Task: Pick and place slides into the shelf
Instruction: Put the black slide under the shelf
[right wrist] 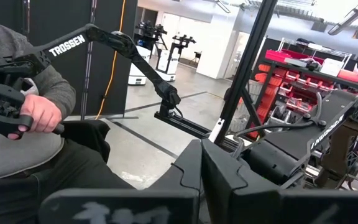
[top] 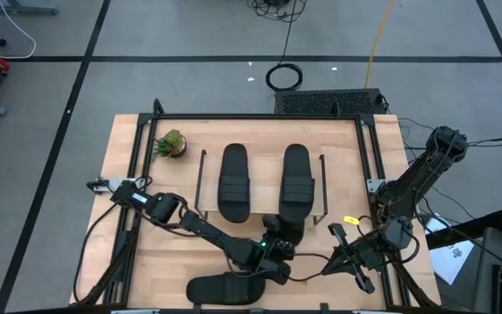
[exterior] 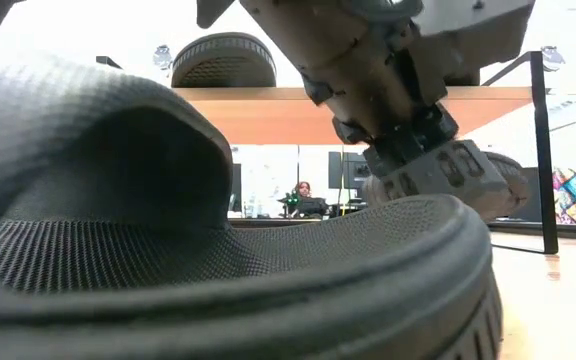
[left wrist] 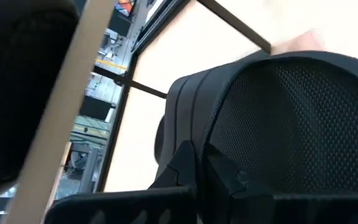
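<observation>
Slides in three places: two (top: pixel 234 181) lie side by side on the top board of the shelf (top: pixel 264 174), a third slide (top: pixel 229 288) lies loose at the table's (top: pixel 181 262) front edge, and the fourth slide (top: pixel 284 228) is at the shelf's front edge in the left gripper (top: pixel 273 249), which looks clenched on its strap. I judge the placing of this fourth slide to be the step in hand, with the loose one left for after. The next move calls for sliding it level under the top board onto the table top, clear of the wire side frame, before letting go. The right gripper (top: pixel 356 257) waits with fingers closed by the table's front right corner. Only the high view gives the whole layout. The low view, half filled by the third slide (exterior: pixel 218 250), shows the left gripper (exterior: pixel 408 150) carrying the fourth slide (exterior: pixel 468 175) below the top board (exterior: pixel 298 110). The left wrist view shows the strap (left wrist: pixel 278 112) right at the fingers (left wrist: pixel 185 165), though the contact itself is hidden. The right wrist view shows the room and a seated person (right wrist: pixel 23 124).
</observation>
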